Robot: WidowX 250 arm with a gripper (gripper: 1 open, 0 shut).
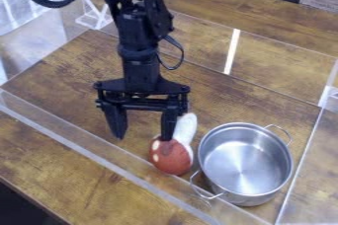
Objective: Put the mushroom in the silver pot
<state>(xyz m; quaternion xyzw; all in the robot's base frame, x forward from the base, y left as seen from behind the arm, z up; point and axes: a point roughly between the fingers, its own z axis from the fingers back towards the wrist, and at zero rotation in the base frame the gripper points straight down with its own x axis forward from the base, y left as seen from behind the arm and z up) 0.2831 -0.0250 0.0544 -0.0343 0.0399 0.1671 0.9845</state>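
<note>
The wooden counter [79, 165] is crossed by clear strips. Above it the black robot arm [136, 46] is seen, its claw [142, 132] spread wide. The silver pot [246, 165] is placed right of the reddish-brown-capped toy mushroom [172, 156], which is laid on its side, outside the pot.

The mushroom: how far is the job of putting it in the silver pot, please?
Nothing of the placing looks done: the mushroom lies on the table beside the silver pot, whose inside shows nothing. In hand there is nothing; the gripper is open, its fingers pointing down near the mushroom. Left to do: grasp the mushroom, lift it over the rim and release it inside.
</note>
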